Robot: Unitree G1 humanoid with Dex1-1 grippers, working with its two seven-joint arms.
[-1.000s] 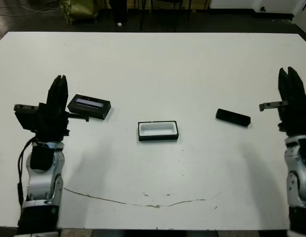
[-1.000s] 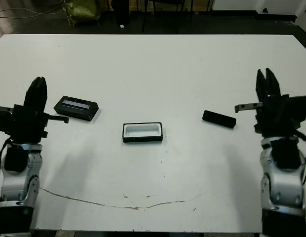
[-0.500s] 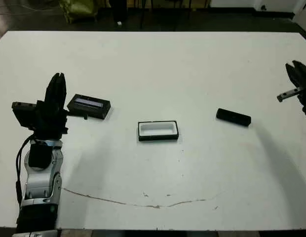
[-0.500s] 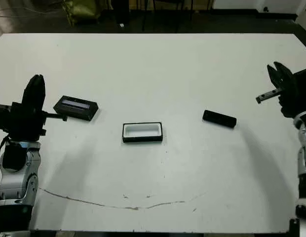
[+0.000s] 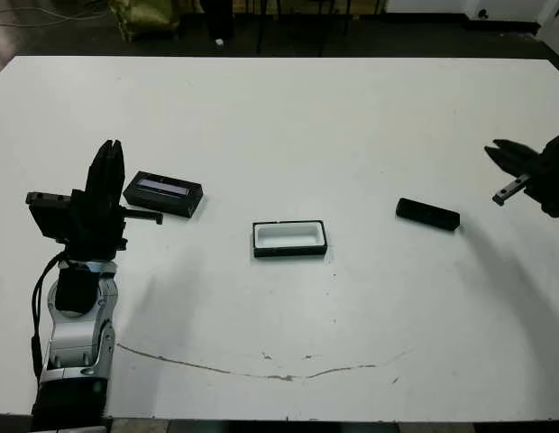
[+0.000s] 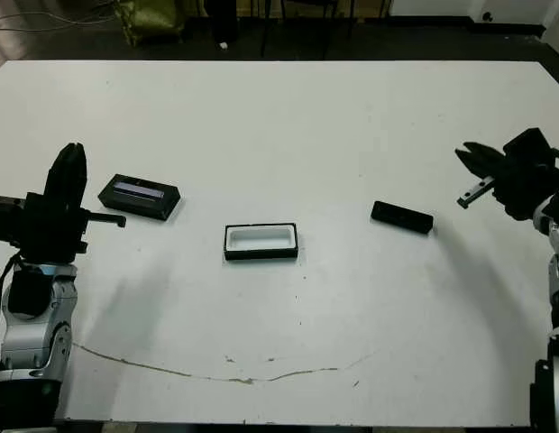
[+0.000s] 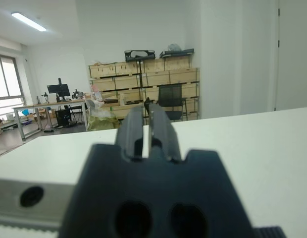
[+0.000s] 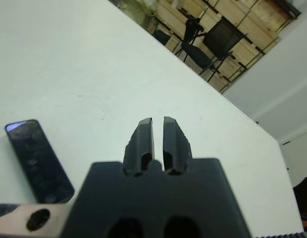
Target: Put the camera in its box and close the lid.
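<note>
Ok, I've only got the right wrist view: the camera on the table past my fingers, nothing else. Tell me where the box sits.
Observer: The box is mid-table, on the robot's left of the camera and apart from it; the camera lies between the box and the right gripper.
Operator: Now give me the lid.
Observer: The lid lies flat further left of the box, strip up, close to the left gripper.
Operator: Confirm the box is ready.
Observer: It is open and empty, with its white lining bare.
</note>
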